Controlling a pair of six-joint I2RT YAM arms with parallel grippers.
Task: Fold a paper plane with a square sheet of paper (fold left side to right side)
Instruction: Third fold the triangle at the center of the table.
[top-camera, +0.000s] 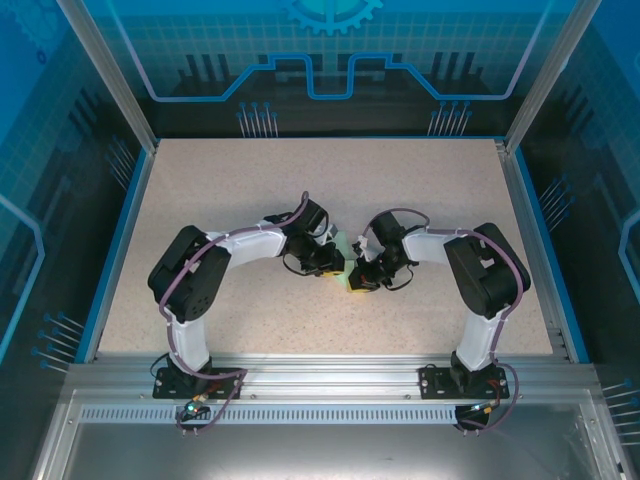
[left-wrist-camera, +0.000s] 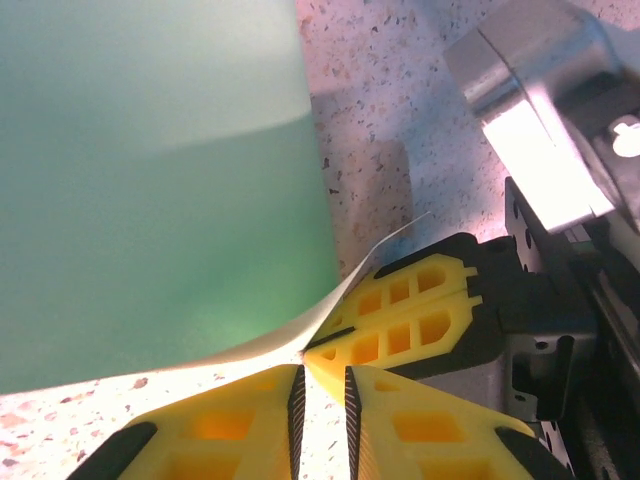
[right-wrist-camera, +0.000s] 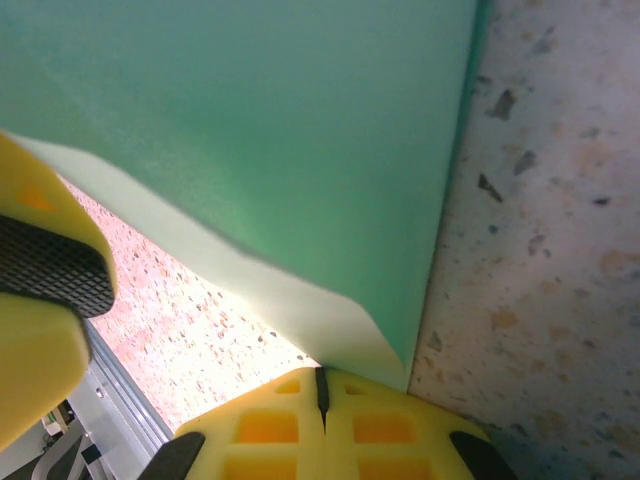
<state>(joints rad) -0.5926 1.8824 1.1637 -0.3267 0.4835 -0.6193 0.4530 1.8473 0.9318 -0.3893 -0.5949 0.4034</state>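
Note:
The square sheet of paper (left-wrist-camera: 150, 180) is pale mint green and lies on the speckled table, with its near corner curled upward. My right gripper (right-wrist-camera: 322, 375) is shut on that lifted corner, and the paper edge enters the slit between its yellow fingers (left-wrist-camera: 400, 320). My left gripper (left-wrist-camera: 322, 372) sits just in front of the same corner, its jaws a narrow gap apart with bare table showing between them. From above, both grippers meet mid-table, left (top-camera: 335, 262) and right (top-camera: 362, 278), with the sheet (top-camera: 344, 243) mostly hidden under them. A paper plane is out of view.
The speckled tabletop (top-camera: 250, 190) is bounded by a blue rim and metal frame posts (top-camera: 110, 70). The right arm's grey wrist housing (left-wrist-camera: 530, 130) hangs close above the table beside the sheet. An aluminium rail (top-camera: 320, 375) runs along the near edge.

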